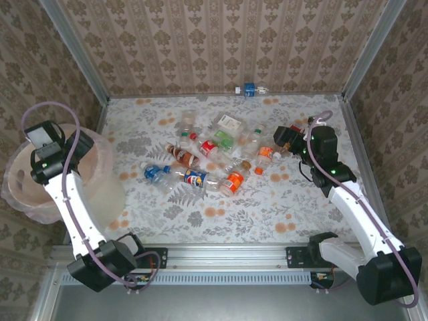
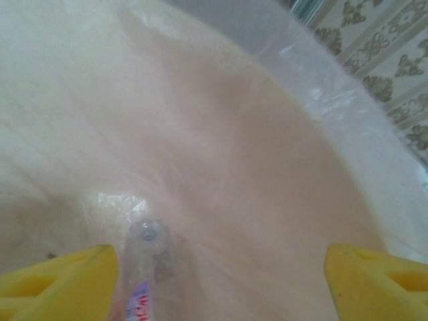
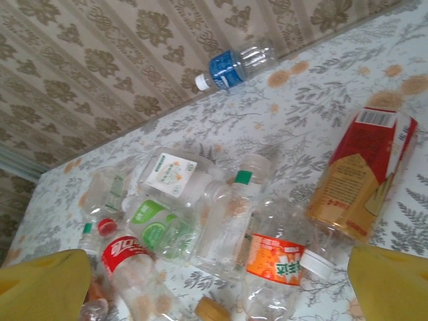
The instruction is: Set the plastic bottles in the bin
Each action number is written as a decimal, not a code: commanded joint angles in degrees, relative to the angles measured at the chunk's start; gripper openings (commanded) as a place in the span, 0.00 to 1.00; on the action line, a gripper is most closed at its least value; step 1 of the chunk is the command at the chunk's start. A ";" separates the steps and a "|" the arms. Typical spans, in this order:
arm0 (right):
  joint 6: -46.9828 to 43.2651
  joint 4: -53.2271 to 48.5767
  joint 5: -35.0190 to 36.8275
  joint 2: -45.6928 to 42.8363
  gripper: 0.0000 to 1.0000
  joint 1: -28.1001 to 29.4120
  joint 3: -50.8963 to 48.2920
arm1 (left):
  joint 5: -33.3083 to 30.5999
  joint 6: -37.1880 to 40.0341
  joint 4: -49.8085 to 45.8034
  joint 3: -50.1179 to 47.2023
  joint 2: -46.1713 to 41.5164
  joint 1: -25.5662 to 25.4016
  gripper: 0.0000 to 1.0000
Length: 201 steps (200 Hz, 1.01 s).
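While the left end effector (image 2: 221, 254) hangs over the bin (image 1: 100, 190), its yellow fingers stand spread wide. Look at that: a clear bottle (image 2: 144, 261) sits between them, close beside the finger on the left of the wrist view. Its far end points down into the tub and there's a scrap of pink and purple print on its side. Whether it touches that finger I cannot tell, but nothing is pinching it. Ahead of the fingers and all around runs the pale peach wall of the bin under its clear bag (image 2: 374, 140). Across the way, the right end effector (image 3: 217, 257) is spread wide as well, gripping nothing, poised above the scatter on the flowered bench (image 3: 321, 93). Just ahead, between its fingers, lies an orange-labelled bottle (image 3: 281, 264) with an orange cap, and right beside that a green-capped bottle (image 3: 231, 214). Ahead by the right finger lies a red-and-gold bottle (image 3: 364, 174). Towards the left finger there's a red-labelled bottle (image 3: 127, 257), then a green-labelled bottle (image 3: 157, 231), and just beyond them a white-labelled bottle (image 3: 175, 175). Far ahead, against the patterned wall (image 3: 100, 80), a blue-labelled bottle (image 3: 234, 65) lies on its own.
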 commanded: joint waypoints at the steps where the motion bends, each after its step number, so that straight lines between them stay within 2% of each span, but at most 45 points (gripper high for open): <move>1: 0.89 -1.62 4.44 2.38 1.00 -0.58 -1.31 | 1.17 -0.09 0.73 0.14 -3.78 0.12 0.85; 23: 1.50 -2.10 5.24 5.00 1.00 -0.88 -1.95 | 0.19 -0.18 -0.02 0.79 -6.25 0.19 0.90; 42: 2.74 -1.16 5.55 7.12 1.00 -1.19 -2.74 | 3.06 -0.50 0.70 0.80 -8.18 0.17 0.93; 79: 6.05 -1.90 8.74 12.75 1.00 -1.88 -2.43 | 14.52 -4.25 6.91 -1.27 -12.49 0.08 1.00; 112: 9.62 0.86 5.30 19.01 0.99 -4.59 -1.54 | 26.44 -5.62 12.52 -2.45 -14.83 -0.44 1.00; 140: 7.38 -0.26 6.09 26.09 0.98 -5.19 3.20 | 33.77 -5.84 15.23 -4.08 -16.31 -1.72 1.00; 164: 6.05 -2.88 5.28 32.39 0.98 -5.19 8.96 | 34.48 -5.00 15.43 -5.64 -17.14 -3.62 1.00; 201: 6.35 -6.51 8.38 40.75 0.98 -5.19 15.44 | 32.93 -4.87 15.55 -7.16 -17.29 -4.58 1.00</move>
